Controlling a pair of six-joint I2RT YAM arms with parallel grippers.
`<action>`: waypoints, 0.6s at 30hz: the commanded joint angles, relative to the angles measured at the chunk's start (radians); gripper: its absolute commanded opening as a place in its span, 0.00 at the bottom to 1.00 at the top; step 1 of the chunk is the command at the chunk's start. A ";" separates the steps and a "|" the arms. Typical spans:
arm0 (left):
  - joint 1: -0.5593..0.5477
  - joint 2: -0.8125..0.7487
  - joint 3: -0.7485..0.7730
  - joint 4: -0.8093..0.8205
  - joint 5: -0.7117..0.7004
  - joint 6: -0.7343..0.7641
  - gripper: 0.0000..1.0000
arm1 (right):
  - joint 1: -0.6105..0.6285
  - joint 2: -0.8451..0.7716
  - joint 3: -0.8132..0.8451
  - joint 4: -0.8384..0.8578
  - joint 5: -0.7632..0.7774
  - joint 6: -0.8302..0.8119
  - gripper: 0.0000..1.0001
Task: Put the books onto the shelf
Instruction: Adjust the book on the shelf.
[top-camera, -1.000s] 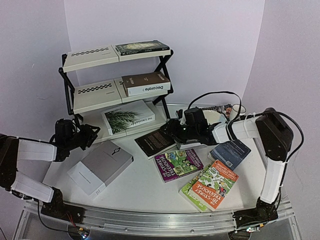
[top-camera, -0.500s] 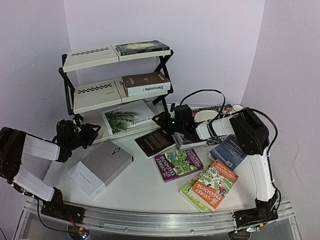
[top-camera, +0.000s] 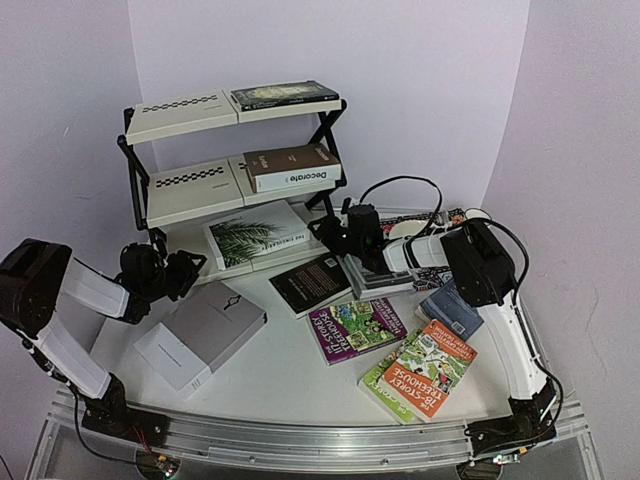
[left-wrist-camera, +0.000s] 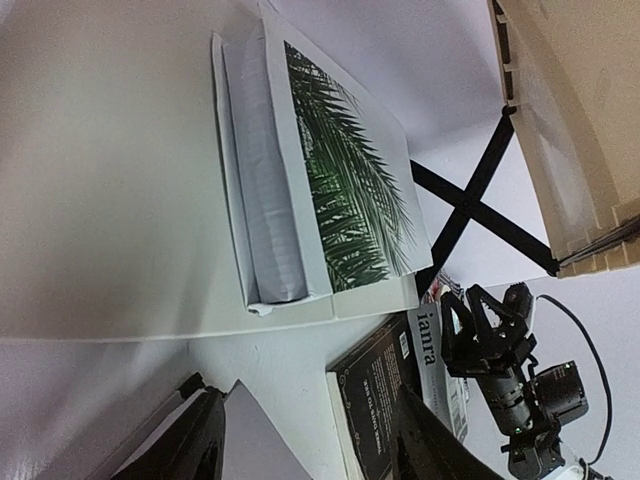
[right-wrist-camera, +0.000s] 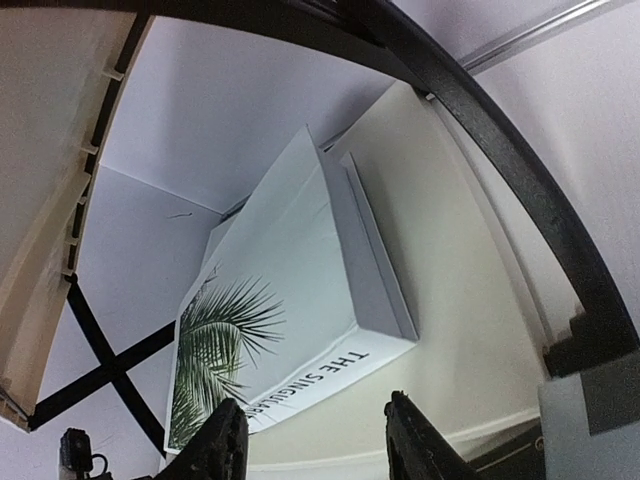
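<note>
Left gripper (top-camera: 185, 265) and right gripper (top-camera: 330, 233) flank the palm-leaf book (top-camera: 255, 238) on the shelf (top-camera: 190, 190), jaws half-open, empty. Likely next: nudge it squarely inward.

Shelf (top-camera: 185, 190): cream boards, matt and plastic-looking, with printed checker strips; crossed frame of black painted metal. Palm-leaf book (top-camera: 255, 238): smooth white paper cover with a faint sheen. Decorate book (top-camera: 293, 167): brown matt cover, white lettered side. Grey book (top-camera: 200, 335): plain matt board. Purple paperback (top-camera: 357, 327) and orange paperback (top-camera: 425, 365): glossy printed covers. Counter (top-camera: 290, 385): smooth matt white. Near rail (top-camera: 300, 440): brushed bare metal.
</note>
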 joint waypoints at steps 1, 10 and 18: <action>0.005 0.028 0.069 0.075 0.013 0.047 0.59 | -0.003 0.061 0.104 0.028 -0.004 -0.040 0.47; 0.004 0.106 0.130 0.081 0.028 0.069 0.66 | -0.007 0.172 0.266 -0.033 0.021 -0.106 0.51; 0.004 0.189 0.189 0.087 0.065 0.077 0.55 | -0.006 0.230 0.359 -0.084 0.011 -0.123 0.50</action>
